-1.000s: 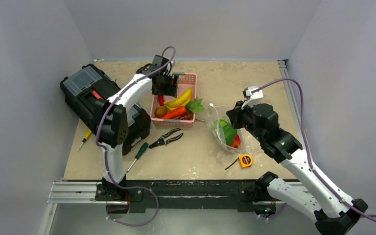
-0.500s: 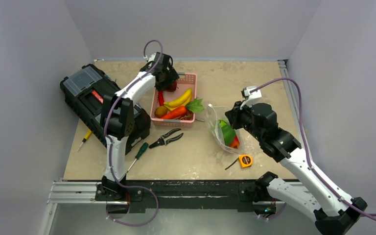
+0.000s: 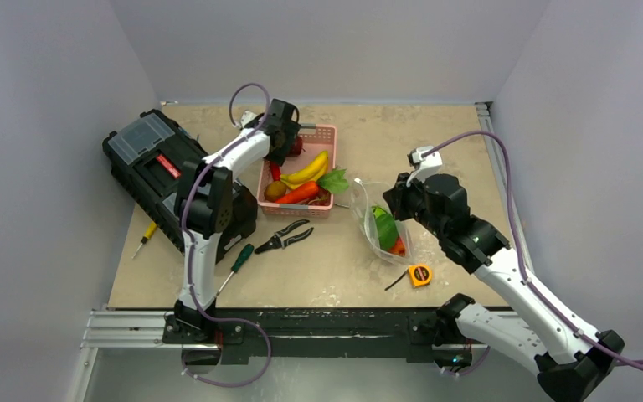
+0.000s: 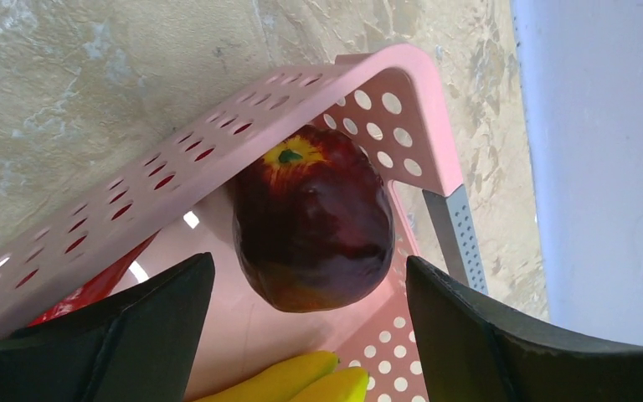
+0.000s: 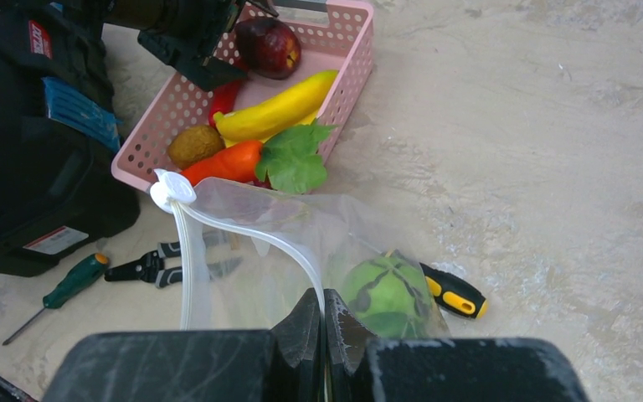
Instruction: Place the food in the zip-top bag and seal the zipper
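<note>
The clear zip-top bag [image 3: 378, 224] [image 5: 259, 251] stands right of the pink basket [image 3: 328, 134], mouth open toward it. A green fruit [image 5: 385, 289] and something red lie inside. My right gripper [image 5: 325, 311] is shut on the whitish zipper strip [image 5: 243, 230] at the mouth edge, holding it up. My left gripper [image 4: 306, 276] is open inside the basket's far left corner, its jaws on either side of a dark red apple [image 4: 311, 218] without touching it. The basket also holds a banana [image 3: 306, 170], a carrot [image 3: 299, 193], a kiwi [image 3: 275, 190], a red pepper and a green leaf [image 3: 333, 179].
A black toolbox [image 3: 163, 172] lies left of the basket. Pliers [image 3: 285, 237], a green screwdriver [image 3: 236, 262] and a yellow-handled screwdriver [image 3: 145, 234] lie in front. A black-yellow screwdriver [image 5: 452, 293] lies behind the bag. An orange tape measure [image 3: 419, 274] sits near the front.
My left gripper has moved down at the basket's far left corner, open around the apple. My right gripper has shifted the bag slightly, still holding it.
</note>
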### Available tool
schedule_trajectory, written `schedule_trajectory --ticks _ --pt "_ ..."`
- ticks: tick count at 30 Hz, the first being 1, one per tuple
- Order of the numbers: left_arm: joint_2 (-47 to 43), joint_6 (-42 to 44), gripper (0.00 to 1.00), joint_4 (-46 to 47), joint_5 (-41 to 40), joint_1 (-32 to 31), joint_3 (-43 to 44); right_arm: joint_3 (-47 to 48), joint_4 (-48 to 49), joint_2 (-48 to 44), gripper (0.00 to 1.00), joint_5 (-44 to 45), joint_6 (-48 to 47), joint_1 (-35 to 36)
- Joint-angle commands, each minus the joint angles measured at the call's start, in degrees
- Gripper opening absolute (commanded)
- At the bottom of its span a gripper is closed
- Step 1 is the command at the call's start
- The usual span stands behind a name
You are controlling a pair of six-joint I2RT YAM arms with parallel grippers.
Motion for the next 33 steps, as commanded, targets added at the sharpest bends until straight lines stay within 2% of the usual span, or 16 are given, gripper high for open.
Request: schedule_trajectory --ticks 1,6,9,12,15,18,21,27,30,33 --pt "1.0 -4.5 0.84 1.9 -6.4 -1.4 2.2 1.4 0.8 -0.1 0.00 0.7 0.1 0.2" --pt "2.3 -7.3 0.75 1.2 -6.1 -1.6 1.7 1.9 0.7 -0.2 0.00 1.1 0.2 0.2" --pt "2.8 -8.8 0.73 1.0 -6.0 -1.6 1.3 2.5 0.3 -0.5 0.00 0.9 0.3 0.2" --pt "3.1 -8.8 0.62 1.3 -6.3 -1.5 1.5 3.1 -0.3 -0.6 0.00 1.1 0.1 0.2" --pt "1.3 -3.9 0.47 1.7 -7.5 -1.6 1.1 3.3 -0.8 -0.8 0.00 1.8 -0.2 0.2" --pt "-3.8 1.1 0.34 3.0 -8.3 -2.0 -2.8 2.8 -0.4 -1.4 0.00 2.7 0.1 0.2" --pt "-10.3 6.4 0.26 6.3 -6.5 -2.8 -8.2 2.5 0.1 -1.7 0.00 2.0 0.4 0.2" --pt "-23.9 15.8 0.12 4.0 -4.8 -7.8 -14.9 2.3 1.6 0.0 0.00 1.1 -0.8 0.2" --pt "-30.5 21.2 0.10 3.6 -4.3 -10.6 -17.6 2.2 2.4 0.0 0.00 0.6 -0.6 0.2" --pt "-38.5 25.5 0.09 4.3 2.2 -11.5 -21.1 2.2 2.7 -0.5 0.00 0.1 0.3 0.2"
